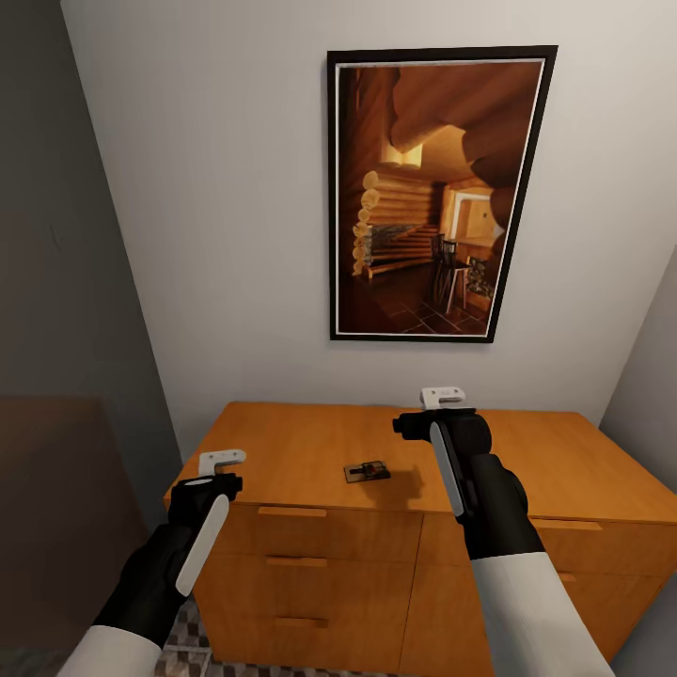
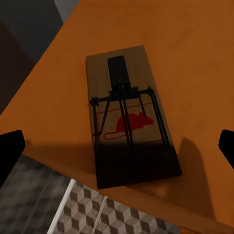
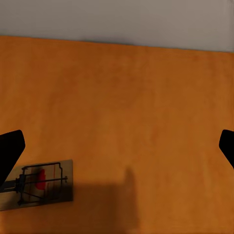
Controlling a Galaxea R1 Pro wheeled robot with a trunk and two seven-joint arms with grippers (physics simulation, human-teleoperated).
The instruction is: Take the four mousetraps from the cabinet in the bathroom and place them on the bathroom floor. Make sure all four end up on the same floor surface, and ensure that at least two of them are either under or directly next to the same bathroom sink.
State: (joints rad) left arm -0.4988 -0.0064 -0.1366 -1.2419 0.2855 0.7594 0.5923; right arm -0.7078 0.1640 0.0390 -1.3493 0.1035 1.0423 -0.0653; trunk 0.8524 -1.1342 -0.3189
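Pick-up step: I've got the left gripper [image 2: 117, 146] spread wide and empty over a mousetrap [image 2: 129, 114] at the cabinet [image 1: 301, 451] top's front edge. Right gripper [image 3: 117, 146] also wide, empty (same trap [image 3: 39, 184] near it). Next: descend, close.

Home: wooden cabinet [image 1: 376, 527], framed picture [image 1: 434, 193].

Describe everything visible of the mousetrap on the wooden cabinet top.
The mousetrap is a small flat rectangular wooden board with a red mouse printed on it, a black wire bar and spring across the middle, and a dark tab at one end. It lies flat on the orange cabinet top, near its front edge, between the two arms. Neither gripper touches it.
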